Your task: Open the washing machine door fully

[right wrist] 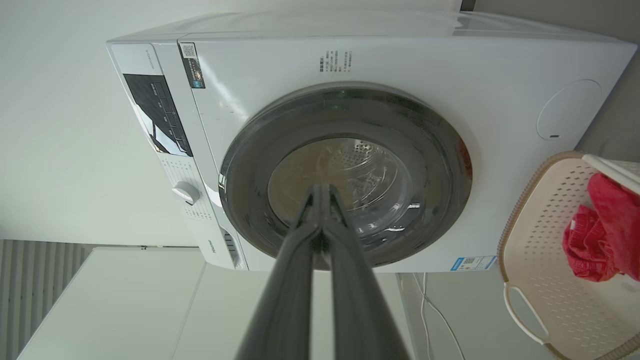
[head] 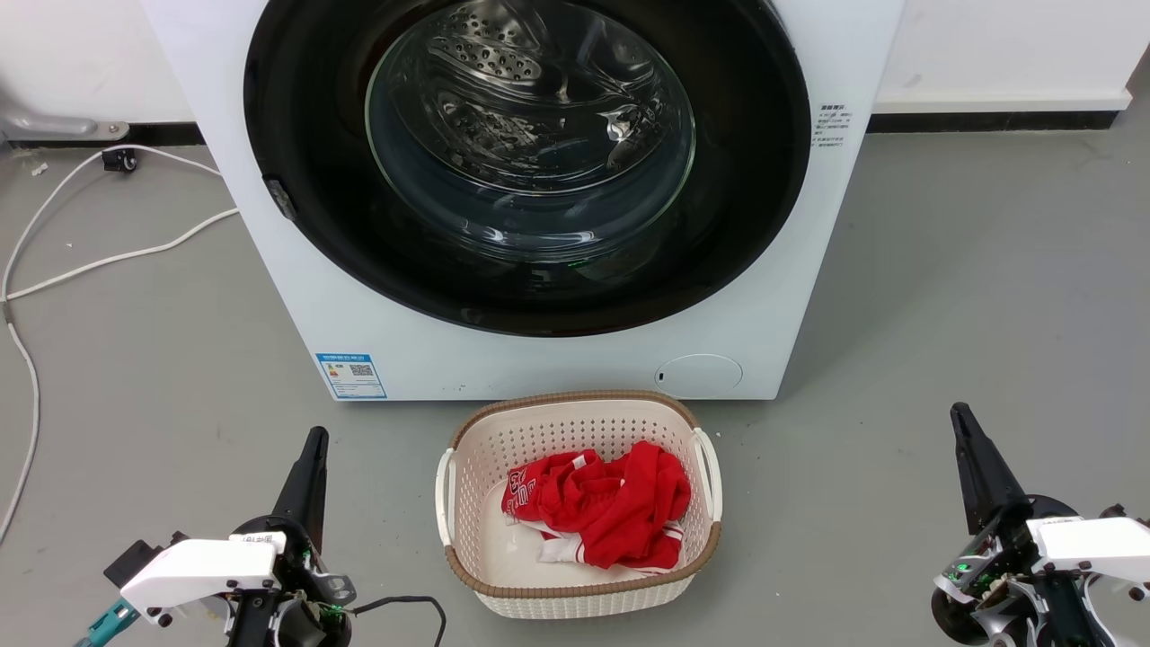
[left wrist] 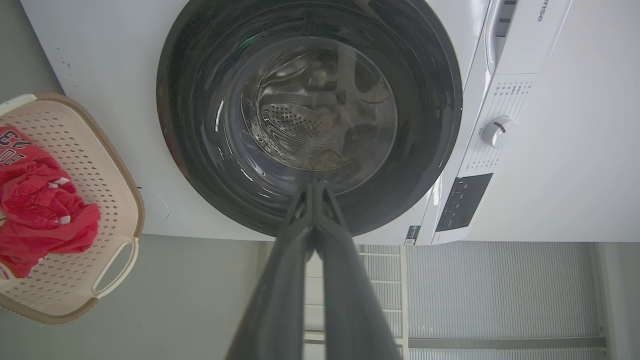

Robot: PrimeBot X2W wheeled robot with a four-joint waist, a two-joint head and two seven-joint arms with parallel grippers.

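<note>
One door (head: 530, 153), a glossy black ring round a clear glass bowl, sits shut on the washer (head: 809, 270) behind one basket (head: 467, 503). The left gripper (head: 316, 440) and right gripper (head: 959, 418), two in all, hang low, well short of it. Left wrist: fingers (left wrist: 280, 280) pressed together, pointing at the door (left wrist: 200, 100). Right wrist: fingers (right wrist: 290, 280) likewise closed.

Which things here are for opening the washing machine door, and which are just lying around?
For the job: washing machine door, closed; left gripper; right gripper, both with fingers shut.
Just lying about: basket; red clothes inside it; white cables on the floor.
</note>
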